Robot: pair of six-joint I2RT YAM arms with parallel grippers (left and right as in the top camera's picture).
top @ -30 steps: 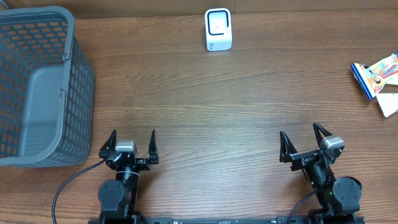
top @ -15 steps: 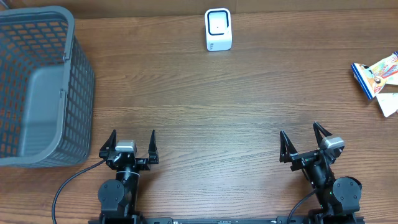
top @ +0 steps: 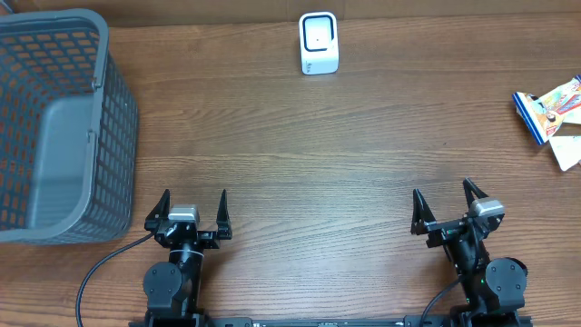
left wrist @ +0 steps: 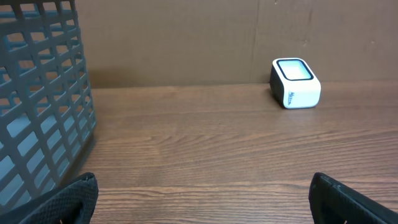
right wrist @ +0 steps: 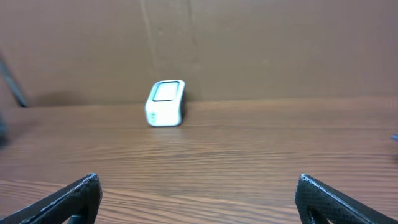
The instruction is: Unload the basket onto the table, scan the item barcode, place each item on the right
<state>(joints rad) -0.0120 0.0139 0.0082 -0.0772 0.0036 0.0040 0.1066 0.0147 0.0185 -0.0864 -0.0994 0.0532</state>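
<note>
Only the right tool (top: 445, 207) has moved since a second ago, edging slightly away from the scanner (top: 319, 43). Its jaws stand wide and hold nothing. The left tool (top: 193, 202) is likewise spread wide and empty. Colourful item packets (top: 547, 113) lie on the worktop (top: 300, 163) well to the right of the scanner and show clearly only from overhead. Both wrist views face the scanner. The left wrist view also shows the grey basket (left wrist: 37, 112) to the scanner's left.
</note>
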